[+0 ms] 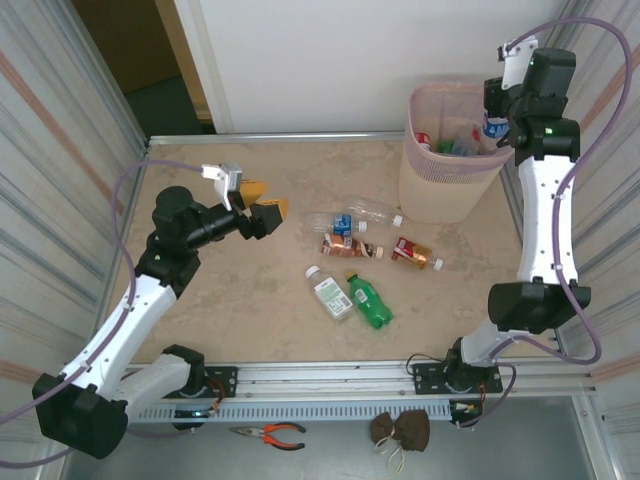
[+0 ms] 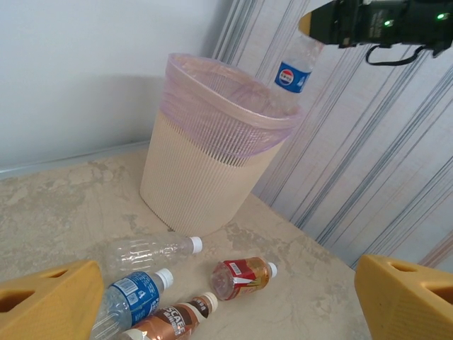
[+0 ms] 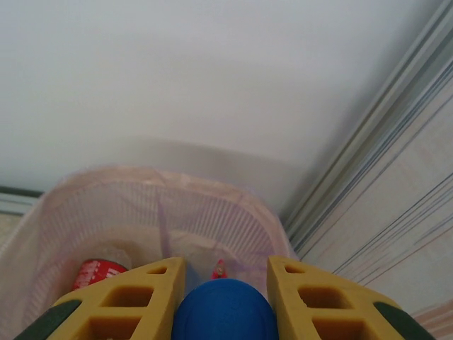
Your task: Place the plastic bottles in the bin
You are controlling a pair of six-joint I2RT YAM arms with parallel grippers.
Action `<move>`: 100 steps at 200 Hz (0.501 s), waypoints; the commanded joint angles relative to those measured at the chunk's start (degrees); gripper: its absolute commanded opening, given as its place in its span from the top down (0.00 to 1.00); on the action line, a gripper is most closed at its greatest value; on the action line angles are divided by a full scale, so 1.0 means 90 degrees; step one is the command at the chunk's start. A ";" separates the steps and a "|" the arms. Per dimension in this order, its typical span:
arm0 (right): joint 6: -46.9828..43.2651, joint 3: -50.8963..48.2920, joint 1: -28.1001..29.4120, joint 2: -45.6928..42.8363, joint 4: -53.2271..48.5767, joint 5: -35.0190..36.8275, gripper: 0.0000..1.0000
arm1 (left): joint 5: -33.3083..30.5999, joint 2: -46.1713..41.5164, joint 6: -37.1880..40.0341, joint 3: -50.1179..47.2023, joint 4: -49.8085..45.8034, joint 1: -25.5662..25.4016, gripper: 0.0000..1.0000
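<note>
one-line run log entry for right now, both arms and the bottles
right gripper: shut on blue-capped bottle, above bin | left gripper: open, empty, over table | six bottles lying on table | drop not yet done

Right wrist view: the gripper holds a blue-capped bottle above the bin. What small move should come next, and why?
Probably open the right gripper and let the bottle drop. The gripper is shut on the bottle, which hangs above the bin, close to its rim but apparently over the opening. Nothing seems to block the fall.
</note>
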 commanded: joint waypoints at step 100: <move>0.0635 -0.1281 -0.0583 0.1214 -0.0325 -0.0667 0.92 | 0.0198 -0.0114 -0.0014 -0.0072 0.0246 0.0202 0.08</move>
